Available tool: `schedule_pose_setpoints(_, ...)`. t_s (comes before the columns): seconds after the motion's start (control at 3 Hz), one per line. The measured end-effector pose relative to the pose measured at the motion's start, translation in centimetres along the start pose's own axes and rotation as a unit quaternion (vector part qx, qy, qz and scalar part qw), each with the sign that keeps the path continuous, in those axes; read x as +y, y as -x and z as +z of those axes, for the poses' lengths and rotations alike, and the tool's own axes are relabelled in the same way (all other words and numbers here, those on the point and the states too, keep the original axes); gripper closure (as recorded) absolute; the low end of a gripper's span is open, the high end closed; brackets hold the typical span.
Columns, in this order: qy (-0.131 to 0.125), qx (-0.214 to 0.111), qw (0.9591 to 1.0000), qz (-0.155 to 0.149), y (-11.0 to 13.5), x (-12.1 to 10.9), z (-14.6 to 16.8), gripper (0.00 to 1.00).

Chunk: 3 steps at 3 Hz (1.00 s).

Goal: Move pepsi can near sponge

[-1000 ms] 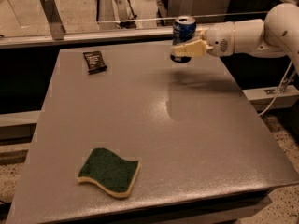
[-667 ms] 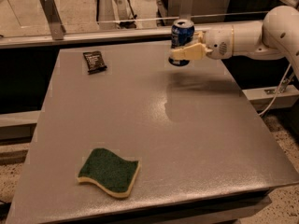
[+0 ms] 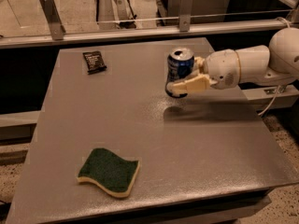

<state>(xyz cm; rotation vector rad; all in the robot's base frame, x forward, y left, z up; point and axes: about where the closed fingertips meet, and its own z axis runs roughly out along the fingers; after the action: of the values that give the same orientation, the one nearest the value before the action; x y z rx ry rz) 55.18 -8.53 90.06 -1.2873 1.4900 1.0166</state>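
Observation:
The pepsi can is dark blue with a silver top and stands upright, held a little above the grey table at its back right. My gripper reaches in from the right and is shut on the can, one pale finger across its front. The sponge, dark green on top with a pale yellow base, lies flat near the table's front left, well apart from the can.
A small flat black packet lies at the table's back left. A metal rail with posts runs behind the table. My white arm extends off the right edge.
The gripper has carried the can forward and left, away from the back edge toward the table's middle. The sponge and packet have not moved.

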Motion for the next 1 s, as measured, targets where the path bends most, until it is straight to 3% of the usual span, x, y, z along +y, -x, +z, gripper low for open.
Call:
schedule_pose_setpoints(0.33, 0.034, 0.017, 0.9993, -0.004, -2.2, 4.6, 1.4, 1.0)
schedule_pose_setpoints(1.0, 0.111, -0.006, 0.9938, -0.011, -2.4, 10.8, 6.3, 1.0)
